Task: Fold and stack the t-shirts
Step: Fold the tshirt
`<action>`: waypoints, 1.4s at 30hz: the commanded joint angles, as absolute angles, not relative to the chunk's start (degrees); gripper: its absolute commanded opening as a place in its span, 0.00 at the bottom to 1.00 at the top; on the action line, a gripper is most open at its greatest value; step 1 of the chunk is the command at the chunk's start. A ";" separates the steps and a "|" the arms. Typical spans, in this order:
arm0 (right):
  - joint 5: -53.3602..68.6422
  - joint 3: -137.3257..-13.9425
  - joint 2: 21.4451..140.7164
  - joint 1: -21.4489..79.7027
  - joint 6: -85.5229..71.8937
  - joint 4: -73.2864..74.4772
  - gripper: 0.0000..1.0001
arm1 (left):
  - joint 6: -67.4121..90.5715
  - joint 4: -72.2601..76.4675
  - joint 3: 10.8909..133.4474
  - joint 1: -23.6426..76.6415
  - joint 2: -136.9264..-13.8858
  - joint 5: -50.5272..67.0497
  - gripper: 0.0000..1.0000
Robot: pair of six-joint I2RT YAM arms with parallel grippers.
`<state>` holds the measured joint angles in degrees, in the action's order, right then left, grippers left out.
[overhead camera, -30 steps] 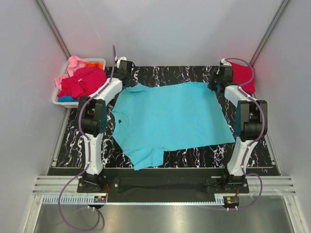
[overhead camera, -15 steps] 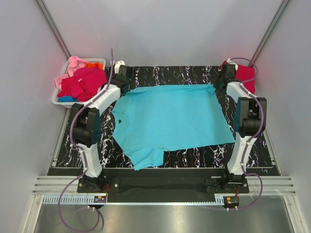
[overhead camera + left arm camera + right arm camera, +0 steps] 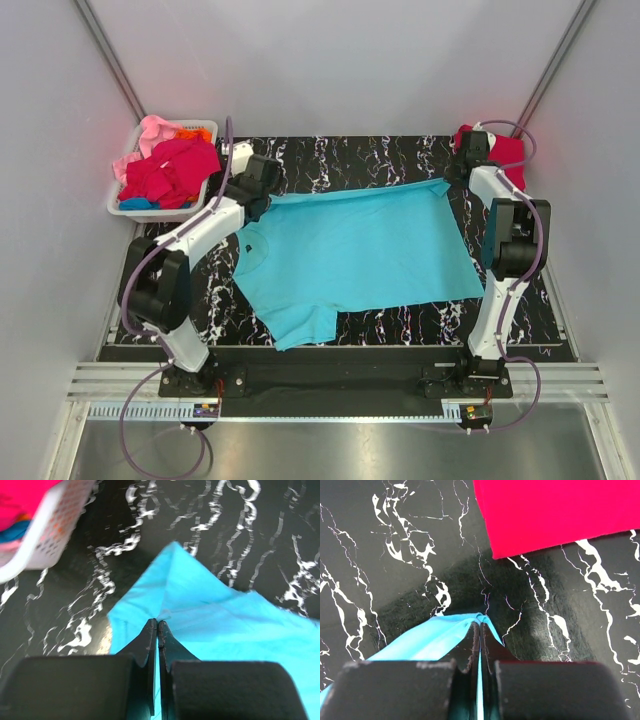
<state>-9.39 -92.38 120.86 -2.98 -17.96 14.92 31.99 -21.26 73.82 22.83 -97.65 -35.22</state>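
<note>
A turquoise t-shirt [image 3: 360,250] lies spread flat in the middle of a black marbled table [image 3: 330,150], its collar toward the left arm. The left gripper [image 3: 157,625] has its fingers pressed together on the shirt's far left corner, and the right gripper [image 3: 480,626] is pinched on the far right corner, so the far edge hangs slightly raised between them. To fold cleanly, both corners should probably travel level and together, keeping that edge taut, since each pinch looks thin. A folded crimson shirt [image 3: 508,158] sits just beyond the right gripper. A white basket [image 3: 122,207] of more shirts stands far left.
</note>
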 commanded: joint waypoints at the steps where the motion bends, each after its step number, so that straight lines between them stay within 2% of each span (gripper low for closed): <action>1: -9.23 -93.26 119.62 -3.08 -19.07 15.12 0.00 | 37.87 -21.70 71.21 23.55 -92.38 -42.79 0.00; 8: -7.30 -90.09 116.81 -3.08 -18.90 15.29 0.00 | 42.10 -25.05 69.52 23.90 -89.91 -45.88 0.00; 21: -1.50 -88.59 108.90 -2.90 -16.52 14.24 0.00 | 42.80 -26.45 69.43 24.26 -89.74 -44.30 0.00; 35: -4.57 -83.67 105.03 -2.90 -17.75 18.45 0.00 | 43.59 -28.04 69.17 24.87 -88.77 -43.95 0.00; 42: -6.94 -82.18 104.50 -2.90 -22.05 22.93 0.00 | 49.20 -34.77 70.13 25.22 -89.56 -43.77 0.00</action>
